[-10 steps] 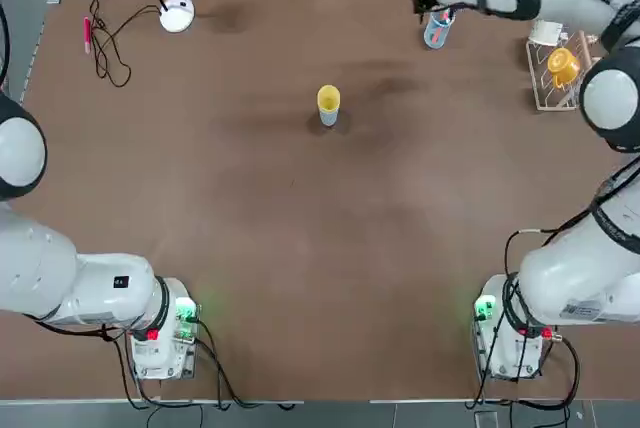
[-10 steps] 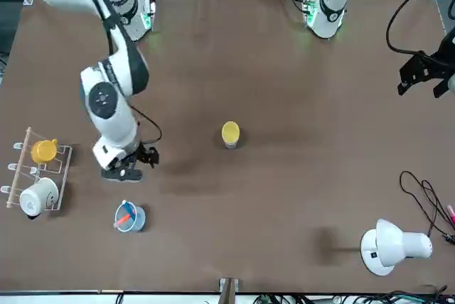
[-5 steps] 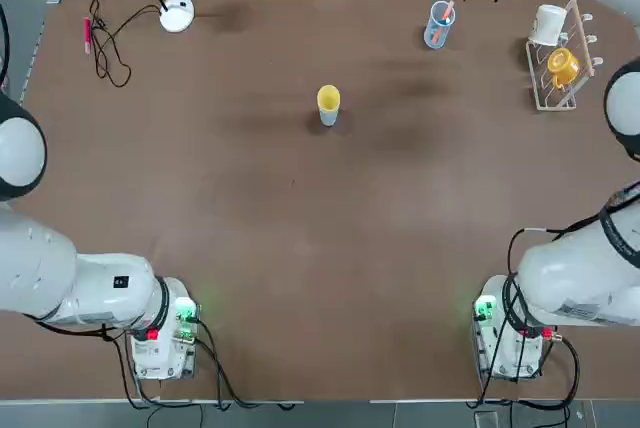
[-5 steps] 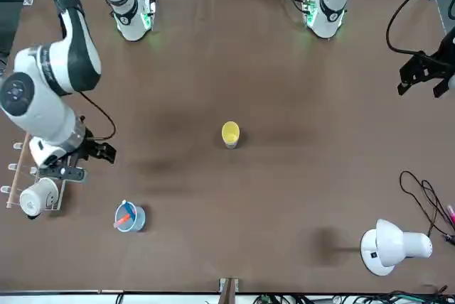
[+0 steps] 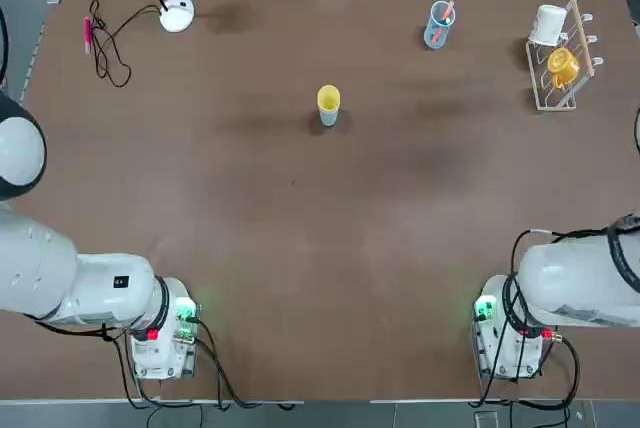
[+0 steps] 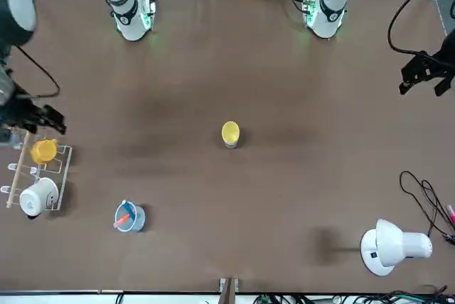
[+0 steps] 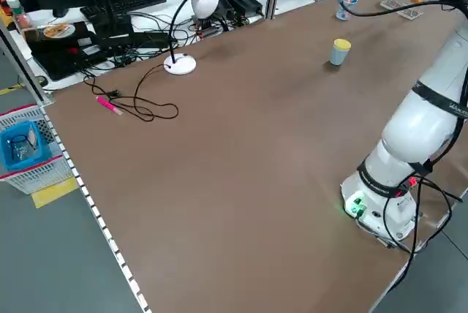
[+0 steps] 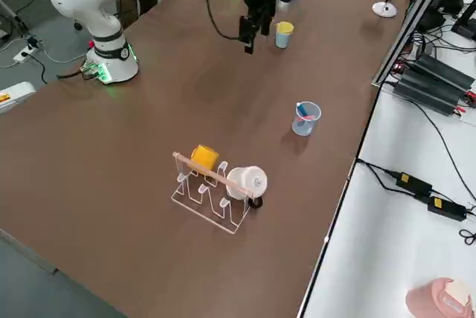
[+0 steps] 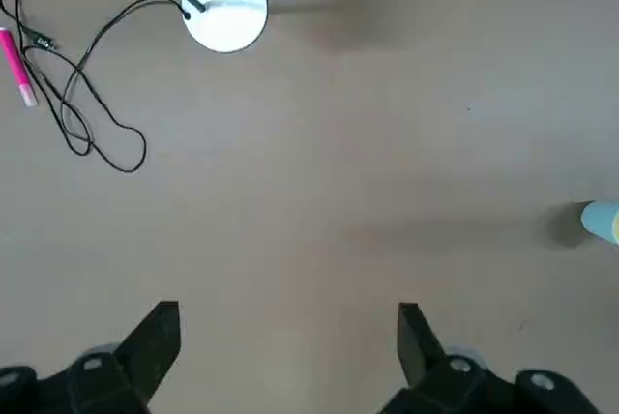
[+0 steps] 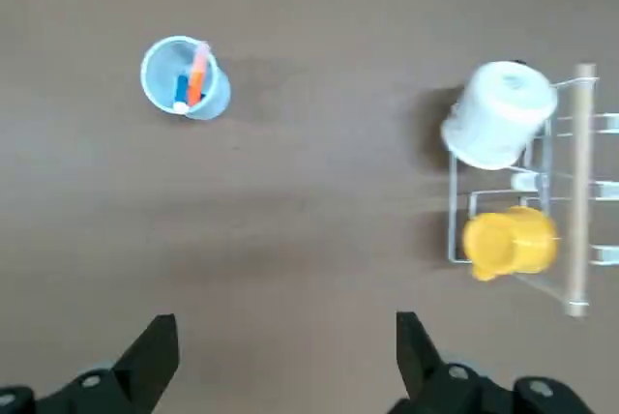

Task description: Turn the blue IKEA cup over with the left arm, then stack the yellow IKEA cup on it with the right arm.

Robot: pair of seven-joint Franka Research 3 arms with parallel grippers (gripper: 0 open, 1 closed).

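The yellow IKEA cup [image 5: 328,99] sits stacked on the blue IKEA cup [image 5: 328,118] at the table's middle; both also show in the front view, yellow cup [image 6: 230,132] over a sliver of blue cup [image 6: 230,145]. My left gripper [image 6: 421,88] hovers open and empty near the table's left edge, well apart from the cups. Its wrist view shows open left fingers [image 9: 161,328] and the blue cup [image 9: 604,220] far off. My right gripper [image 6: 41,116] hangs open and empty high over the mug rack; right fingers [image 10: 158,339] stand wide apart.
A wire rack [image 5: 545,88] with a white mug [image 5: 549,23] and an orange mug [image 5: 563,65] stands far right. A clear blue glass with sticks [image 5: 438,25] is next to it. A white lamp [image 5: 177,13], black cable and pink pen [image 5: 88,33] lie far left.
The right arm has swung from beside the glass outward over the rack toward the table's far right corner. The left arm and the stacked cups have not moved.
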